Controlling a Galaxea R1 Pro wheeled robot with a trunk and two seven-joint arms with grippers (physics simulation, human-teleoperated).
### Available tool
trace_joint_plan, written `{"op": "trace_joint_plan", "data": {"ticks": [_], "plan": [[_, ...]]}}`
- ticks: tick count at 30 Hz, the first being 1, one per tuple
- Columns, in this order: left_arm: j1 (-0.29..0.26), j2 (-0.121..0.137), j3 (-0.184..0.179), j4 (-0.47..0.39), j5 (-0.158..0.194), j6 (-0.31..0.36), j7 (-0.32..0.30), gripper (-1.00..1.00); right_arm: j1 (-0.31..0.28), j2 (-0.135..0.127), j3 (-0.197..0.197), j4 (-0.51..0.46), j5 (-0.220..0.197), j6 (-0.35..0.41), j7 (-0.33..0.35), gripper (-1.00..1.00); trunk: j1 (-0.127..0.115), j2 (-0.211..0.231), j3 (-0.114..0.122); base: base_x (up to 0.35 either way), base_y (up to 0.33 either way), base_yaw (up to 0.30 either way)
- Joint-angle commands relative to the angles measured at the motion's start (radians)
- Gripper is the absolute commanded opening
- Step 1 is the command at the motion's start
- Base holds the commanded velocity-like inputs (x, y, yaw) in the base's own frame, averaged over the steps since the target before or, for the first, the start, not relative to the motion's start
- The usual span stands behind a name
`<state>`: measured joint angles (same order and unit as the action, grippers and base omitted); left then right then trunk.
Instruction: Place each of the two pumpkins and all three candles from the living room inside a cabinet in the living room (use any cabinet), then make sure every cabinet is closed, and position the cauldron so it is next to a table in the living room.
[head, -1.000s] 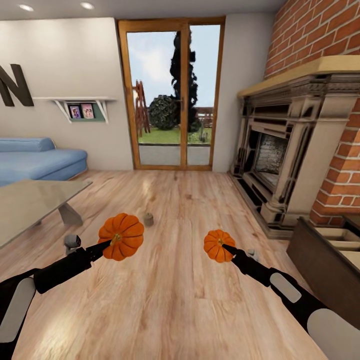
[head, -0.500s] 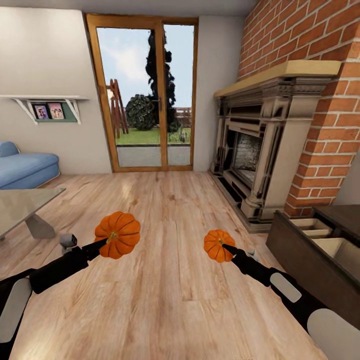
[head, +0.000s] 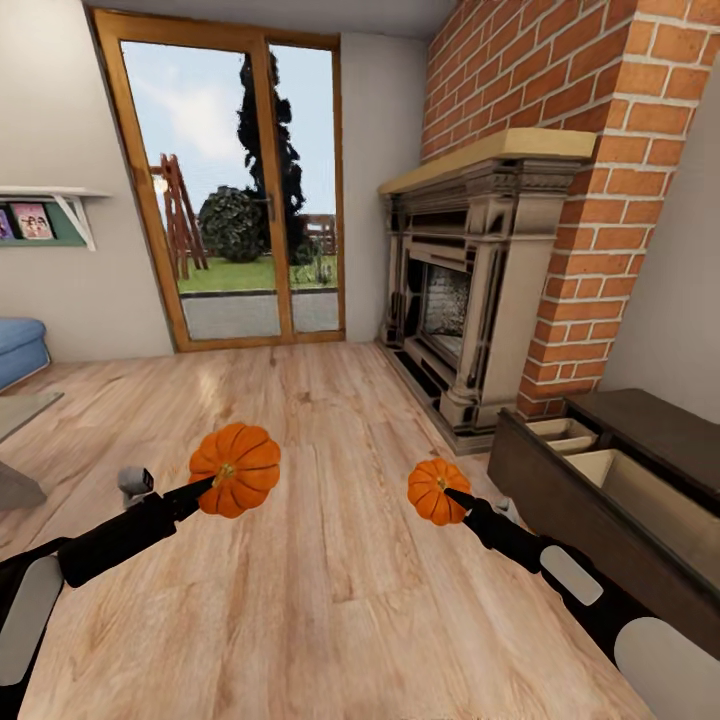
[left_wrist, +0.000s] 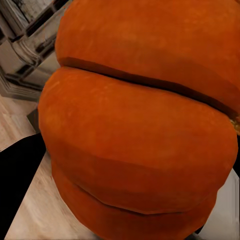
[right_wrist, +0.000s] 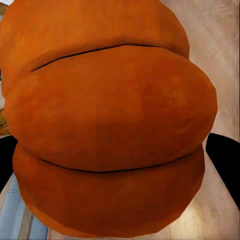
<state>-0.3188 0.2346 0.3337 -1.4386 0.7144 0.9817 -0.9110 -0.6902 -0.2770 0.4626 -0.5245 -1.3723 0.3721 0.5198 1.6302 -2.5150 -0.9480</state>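
The bigger pumpkin (head: 238, 468) hangs over the plank floor at the left, with my left gripper (head: 212, 484) shut on it. Its ribbed orange skin (left_wrist: 140, 125) looms close in the left wrist view. My right gripper (head: 452, 496) is shut on the smaller pumpkin (head: 435, 490), whose skin (right_wrist: 110, 125) sits between black fingers (right_wrist: 225, 160). The dark-brown cabinet (head: 560, 500) stands low at the right with its front open and pale compartments (head: 640, 490) showing. A sliver of the table (head: 18, 412) lies at the left edge. Candles and cauldron are out of view.
The brick fireplace (head: 470, 290) with its stone surround rises just beyond the cabinet. A glass patio door (head: 235, 190) closes off the far wall. The blue sofa (head: 15, 345) shows at the left edge. Wood floor (head: 330, 600) stretches between my arms.
The whole view has swung to the right: the table, sofa and a candle on the floor slid off to the left, and the cabinet came further in. Both grippers still hold their pumpkins.
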Motion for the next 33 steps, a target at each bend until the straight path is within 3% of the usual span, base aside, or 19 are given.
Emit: {"op": "trace_joint_plan", "data": {"ticks": [1, 21, 33], "plan": [[0.0, 0.0, 0.002, 0.0, 0.002, 0.005, -0.003, -1.0, -0.002, -0.001, 0.004, 0.0, -0.014, 0.004, 0.002, -1.0, 0.0, 0.0, -0.001, 0.0, 0.128, -0.289], [0.0, 0.0, 0.002, 0.0, 0.002, 0.005, -0.003, -1.0, -0.002, -0.001, 0.004, 0.0, -0.014, 0.004, 0.002, -1.0, 0.0, 0.0, -0.001, 0.048, 0.264, -0.289], [0.0, 0.0, 0.002, 0.0, 0.002, 0.005, -0.003, -1.0, -0.002, -0.001, 0.004, 0.001, -0.016, 0.004, 0.002, -1.0, 0.0, 0.0, -0.001, 0.021, 0.031, -0.29]]}}
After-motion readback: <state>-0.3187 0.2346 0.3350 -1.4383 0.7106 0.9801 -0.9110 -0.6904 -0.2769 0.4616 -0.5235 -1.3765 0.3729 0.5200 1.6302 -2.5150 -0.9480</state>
